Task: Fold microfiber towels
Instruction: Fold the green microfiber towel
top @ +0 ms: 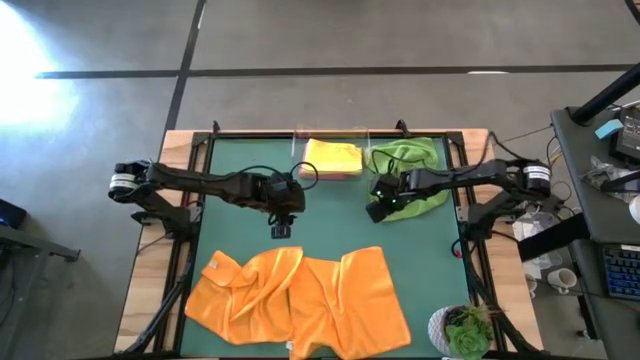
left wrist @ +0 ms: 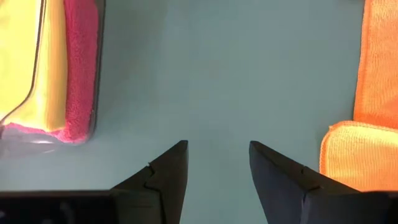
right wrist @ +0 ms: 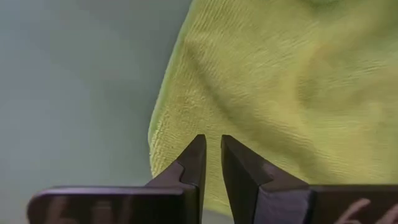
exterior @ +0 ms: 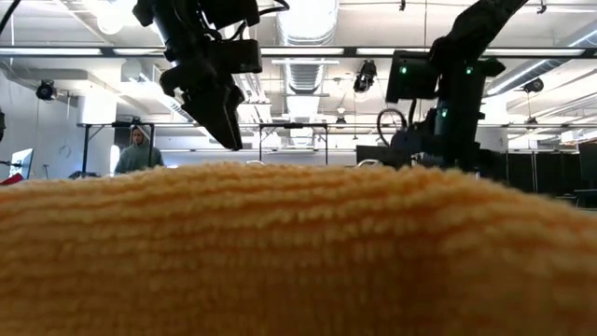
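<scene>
My left gripper (left wrist: 217,163) hangs above the bare green mat (top: 330,215), its fingers spread apart with nothing between them. Off to one side of those fingers, near but not touching, lies the folded edge of an orange towel (left wrist: 364,134). To the other side, a little farther off, the wall of a clear tray (left wrist: 93,81) holds a yellow towel (left wrist: 28,62) lying on a pink towel (left wrist: 81,68). From above, this gripper (top: 281,229) sits between the tray (top: 300,152) at the far edge of the mat and the orange cloths at the near edge.

My right gripper (right wrist: 211,155) is just over the rumpled green towel (right wrist: 280,87). Its fingers stand nearly together, a narrow slit between them, and a bit of the towel is pinched in that slit. Seen from above, this gripper (top: 378,207) is at the near-left corner of the green towel (top: 412,160), which lies beside the tray.

Nearest the table's front edge, two orange towels (top: 300,300) lie spread and creased, overlapping each other, well apart from both sets of fingers. A small potted plant (top: 465,330) stands at the table's front right corner.

In the room beyond, a person (exterior: 138,149) stands far off.
</scene>
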`<state>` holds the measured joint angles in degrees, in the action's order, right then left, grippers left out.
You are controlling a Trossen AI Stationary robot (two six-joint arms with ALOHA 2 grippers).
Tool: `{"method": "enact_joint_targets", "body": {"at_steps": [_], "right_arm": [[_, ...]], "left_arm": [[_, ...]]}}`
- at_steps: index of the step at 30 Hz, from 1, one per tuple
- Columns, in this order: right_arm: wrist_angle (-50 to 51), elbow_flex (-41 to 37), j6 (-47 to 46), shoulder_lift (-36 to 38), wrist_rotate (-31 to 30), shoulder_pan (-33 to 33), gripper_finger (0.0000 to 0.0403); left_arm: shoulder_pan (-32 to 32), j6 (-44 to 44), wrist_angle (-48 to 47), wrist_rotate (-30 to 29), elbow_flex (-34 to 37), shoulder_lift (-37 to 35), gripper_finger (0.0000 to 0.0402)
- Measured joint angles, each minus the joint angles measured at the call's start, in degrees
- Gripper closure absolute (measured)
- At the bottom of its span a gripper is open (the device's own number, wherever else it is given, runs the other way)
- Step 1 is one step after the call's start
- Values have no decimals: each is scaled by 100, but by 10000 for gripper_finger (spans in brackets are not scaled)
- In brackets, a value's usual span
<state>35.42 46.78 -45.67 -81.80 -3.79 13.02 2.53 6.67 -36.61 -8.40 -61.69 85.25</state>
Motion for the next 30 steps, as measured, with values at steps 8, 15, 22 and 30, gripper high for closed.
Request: {"method": "enact_joint_targets", "body": {"at_steps": [8,15,22,30], "right_arm": [[-147,186,-548,-696,-46,-532,369],[-241,607,-849,-1087,-14,-875,370],[-201,1424,-732,-1691,129,-971,370],[-212,2664,-65,-2534,322,-1008,369]], "left_arm": [[-3,22,-50,0,48,0,246],[-3,126,-32,0,248,0,246],[-3,364,34,0,409,0,246],[-3,477,114,-6,409,0,246]]}}
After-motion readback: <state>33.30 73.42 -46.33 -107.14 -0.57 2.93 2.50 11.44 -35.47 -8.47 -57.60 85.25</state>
